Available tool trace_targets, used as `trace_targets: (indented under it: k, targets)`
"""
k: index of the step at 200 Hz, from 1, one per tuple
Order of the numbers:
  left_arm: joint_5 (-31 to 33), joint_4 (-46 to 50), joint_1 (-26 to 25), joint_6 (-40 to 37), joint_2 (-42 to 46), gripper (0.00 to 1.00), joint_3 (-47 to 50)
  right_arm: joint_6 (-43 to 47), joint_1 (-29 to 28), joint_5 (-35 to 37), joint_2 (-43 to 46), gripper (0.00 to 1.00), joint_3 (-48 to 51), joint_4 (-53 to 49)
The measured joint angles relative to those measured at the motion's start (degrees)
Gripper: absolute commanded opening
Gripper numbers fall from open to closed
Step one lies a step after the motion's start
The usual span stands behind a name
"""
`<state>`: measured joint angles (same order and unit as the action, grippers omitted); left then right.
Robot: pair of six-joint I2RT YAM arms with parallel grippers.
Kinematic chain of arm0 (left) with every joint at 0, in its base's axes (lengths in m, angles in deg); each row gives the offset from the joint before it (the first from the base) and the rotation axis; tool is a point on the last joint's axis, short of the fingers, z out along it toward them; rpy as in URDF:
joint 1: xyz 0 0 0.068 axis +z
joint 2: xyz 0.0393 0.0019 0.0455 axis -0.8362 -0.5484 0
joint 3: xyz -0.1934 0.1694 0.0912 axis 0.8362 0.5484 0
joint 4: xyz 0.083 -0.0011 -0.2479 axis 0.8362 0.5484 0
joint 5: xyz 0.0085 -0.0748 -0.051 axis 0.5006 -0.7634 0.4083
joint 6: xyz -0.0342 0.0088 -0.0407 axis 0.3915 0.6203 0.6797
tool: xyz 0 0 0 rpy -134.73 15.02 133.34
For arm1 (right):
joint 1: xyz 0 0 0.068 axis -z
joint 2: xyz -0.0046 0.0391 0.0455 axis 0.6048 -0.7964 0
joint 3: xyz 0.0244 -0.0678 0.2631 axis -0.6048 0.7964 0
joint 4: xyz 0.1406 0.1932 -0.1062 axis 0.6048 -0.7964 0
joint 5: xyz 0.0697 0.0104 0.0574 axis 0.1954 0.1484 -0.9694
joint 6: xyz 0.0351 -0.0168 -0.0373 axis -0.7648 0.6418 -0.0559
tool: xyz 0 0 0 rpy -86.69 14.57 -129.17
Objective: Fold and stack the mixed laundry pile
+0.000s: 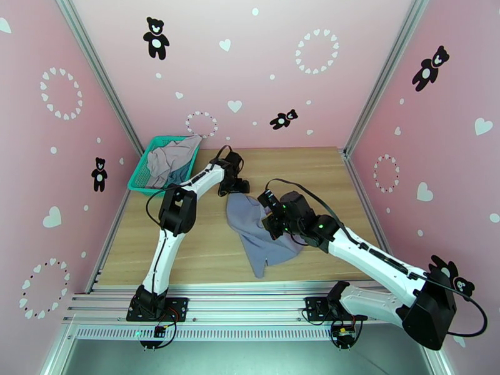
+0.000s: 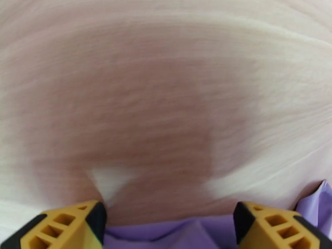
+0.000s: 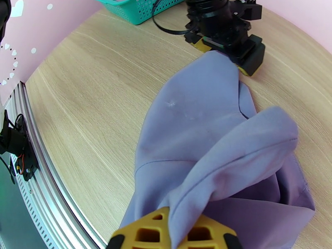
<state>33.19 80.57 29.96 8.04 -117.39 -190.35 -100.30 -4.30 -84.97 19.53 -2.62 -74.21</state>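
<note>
Setting: a wooden table inside pink walls printed with black bears and white hearts, seen from above.
Grey-lavender garment: lies crumpled near the middle of the table, between the two arms, with a narrow tail pointing toward the near edge.
Right gripper: clenched on a bunched fold of the grey-lavender garment. In the right wrist view the cloth rises in a ridge out of its yellow fingers.
Left gripper: released, at the garment's far end. In the left wrist view its yellow fingers stand wide apart, with a strip of lavender cloth low between them and blurred wood beyond.
Green mesh basket: sits at the table's far left corner, well apart from the grey-lavender garment.
Pale mauve-grey garment: heaped in the basket, draping over its far rim.
Teal-blue top: partly visible in the basket, under the mauve-grey piece.
</note>
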Motion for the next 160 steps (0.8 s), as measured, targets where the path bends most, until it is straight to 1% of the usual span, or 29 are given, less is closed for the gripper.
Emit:
trace_targets:
  k: [23, 42, 45, 72, 79, 80, 115, 136, 148, 160]
  targets:
    - [0.0, 0.3, 0.0, 0.0, 2.0, 0.84, 2.4, -0.2, 0.0, 0.1, -0.1, 0.0, 0.0, 0.0]
    - [0.0, 0.3, 0.0, 0.3, 3.1, 0.7, 3.2, -0.4, 0.0, 0.1, -0.4, 0.0, 0.0, 0.1]
    - [-0.1, 0.3, 0.0, -0.1, 3.3, 0.66, 3.2, -0.5, 0.0, 0.1, -0.4, 0.0, 0.0, 0.1]
    - [-0.5, 0.2, 0.0, 0.1, 4.5, 0.2, 3.5, -0.6, 0.0, 0.1, -1.1, 0.0, 0.0, 0.1]
    - [-0.7, 0.2, 0.0, 0.0, 4.7, 0.04, 3.6, -0.6, 0.0, 0.1, -1.3, 0.0, 0.0, 0.1]
    - [-0.7, 0.2, 0.0, 0.0, 4.7, 0.0, 3.6, -0.6, 0.0, 0.1, -1.3, 0.0, 0.0, 0.1]
    - [-1.0, -0.2, 0.0, 0.5, 5.6, 0.0, 5.5, -0.8, 0.0, 1.5, -2.1, 0.0, -0.5, -0.3]
    - [0.4, 0.3, 0.0, 0.7, 6.8, 0.0, 5.4, -0.9, 1.2, 3.7, -3.8, 0.0, -3.0, -1.0]
    - [1.0, 1.8, 0.3, 1.1, 7.1, 0.0, 2.6, -0.7, 3.2, 4.4, -5.7, 0.0, -6.2, -2.1]
    - [1.6, 4.0, 0.7, 1.6, 7.1, 0.0, -3.5, -0.4, 6.5, 4.4, -8.3, 0.0, -10.9, -3.0]
